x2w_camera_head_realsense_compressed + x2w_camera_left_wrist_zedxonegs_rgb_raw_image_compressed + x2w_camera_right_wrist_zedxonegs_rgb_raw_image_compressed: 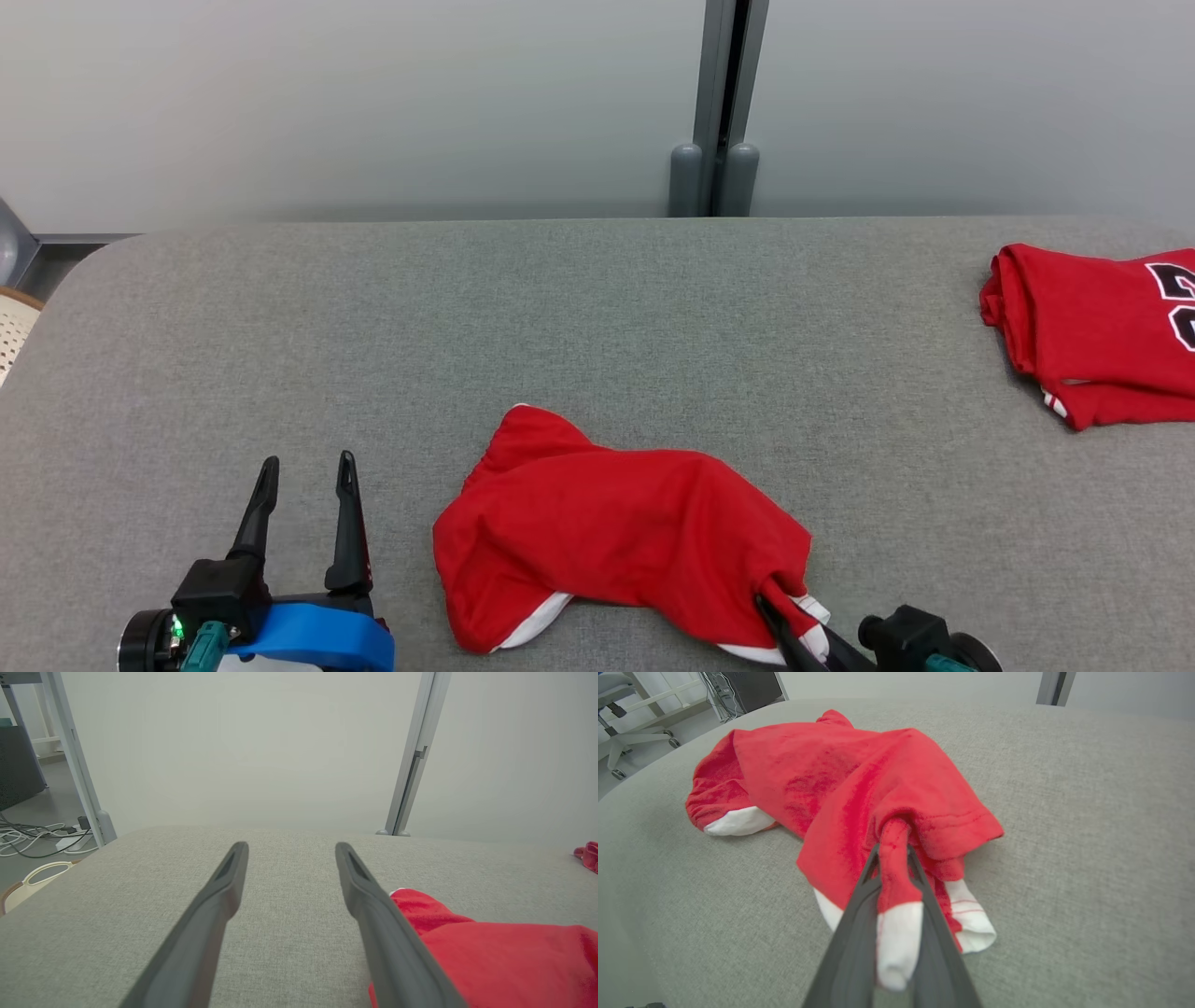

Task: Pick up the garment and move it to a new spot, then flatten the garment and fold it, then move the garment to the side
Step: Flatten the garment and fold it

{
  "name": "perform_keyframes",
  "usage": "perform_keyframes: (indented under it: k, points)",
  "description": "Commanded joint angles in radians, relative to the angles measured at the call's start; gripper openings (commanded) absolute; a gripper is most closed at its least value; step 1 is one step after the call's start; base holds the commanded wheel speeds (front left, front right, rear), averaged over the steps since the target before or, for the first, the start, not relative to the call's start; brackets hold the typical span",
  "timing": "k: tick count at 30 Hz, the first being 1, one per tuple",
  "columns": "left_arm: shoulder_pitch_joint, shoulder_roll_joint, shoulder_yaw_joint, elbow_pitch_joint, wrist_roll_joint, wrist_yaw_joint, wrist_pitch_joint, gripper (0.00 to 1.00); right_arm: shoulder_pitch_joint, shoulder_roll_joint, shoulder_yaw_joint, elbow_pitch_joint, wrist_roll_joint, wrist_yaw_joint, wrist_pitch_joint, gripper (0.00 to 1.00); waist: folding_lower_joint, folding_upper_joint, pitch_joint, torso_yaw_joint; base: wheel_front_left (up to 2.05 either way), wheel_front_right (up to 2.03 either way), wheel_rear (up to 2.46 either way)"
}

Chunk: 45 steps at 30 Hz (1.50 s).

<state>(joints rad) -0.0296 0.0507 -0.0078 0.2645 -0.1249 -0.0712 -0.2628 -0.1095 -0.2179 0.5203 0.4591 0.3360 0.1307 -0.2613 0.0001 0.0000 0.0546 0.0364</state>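
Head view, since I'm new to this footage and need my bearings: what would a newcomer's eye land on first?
The crumpled red garment with white trim, near the front middle of the grey table, stands out first. The right tool is shut on a bunched edge of it, while the left tool stands open to its left. A second red garment, folded, lies at the table's far right.

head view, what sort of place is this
Likely an office or lab workspace: a grey fabric table, pale partition panels, and part of a beige perforated object at the far left edge.
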Motion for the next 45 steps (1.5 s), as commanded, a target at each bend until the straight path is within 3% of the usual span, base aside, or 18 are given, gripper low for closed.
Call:
perform_keyframes:
  k: [1, 4, 6, 7, 19, 29, 36, 45]
  points:
    - [-0.003, 0.0, 0.003, 0.002, -0.003, -0.002, -0.003, 1.0, 0.024, -0.003, 0.004, -0.013, 0.006, 0.0, -0.005, 0.0, -0.0001, 0.0, -0.003, -0.005, 0.0, 0.0, 0.0]
    - [0.001, 0.0, 0.001, 0.003, -0.001, -0.002, -0.003, 1.0, 0.068, 0.0, 0.003, -0.036, 0.021, 0.0, -0.005, 0.0, -0.0001, 0.0, -0.008, -0.013, 0.0, 0.0, 0.0]
    - [0.007, 0.0, 0.002, 0.004, 0.0, -0.002, -0.003, 1.0, 0.086, 0.001, -0.008, -0.054, 0.023, 0.0, -0.005, 0.46, -0.0001, 0.0, -0.012, -0.018, 0.0, 0.0, 0.0]
    - [0.009, -0.001, 0.003, 0.005, 0.0, -0.003, -0.003, 1.0, 0.09, 0.003, -0.022, -0.066, 0.022, 0.0, -0.005, 1.0, -0.0001, 0.0, -0.013, -0.02, 0.0, 0.0, 0.0]
    - [0.026, 0.0, -0.015, 0.011, -0.004, -0.004, -0.003, 1.0, 0.084, 0.043, -0.298, -0.241, -0.046, 0.0, -0.005, 1.0, -0.0001, 0.0, -0.041, -0.019, 0.0, 0.0, 0.0]
    - [0.035, 0.0, -0.013, 0.003, 0.01, -0.006, -0.003, 1.0, 0.088, 0.114, -0.513, -0.288, -0.137, 0.0, -0.005, 1.0, -0.0001, 0.0, -0.046, -0.01, 0.0, 0.0, 0.0]
    - [0.034, 0.0, -0.011, 0.005, 0.016, -0.013, -0.003, 1.0, 0.085, 0.134, -0.53, -0.287, -0.163, 0.0, -0.005, 1.0, -0.0001, 0.0, -0.043, -0.008, 0.0, 0.0, 0.0]
    - [0.05, -0.001, -0.103, 0.058, 0.019, -0.035, -0.003, 1.0, 0.081, 0.143, -0.527, -0.275, -0.168, 0.0, -0.005, 1.0, -0.0001, 0.0, -0.042, 0.0, 0.0, 0.0, 0.0]
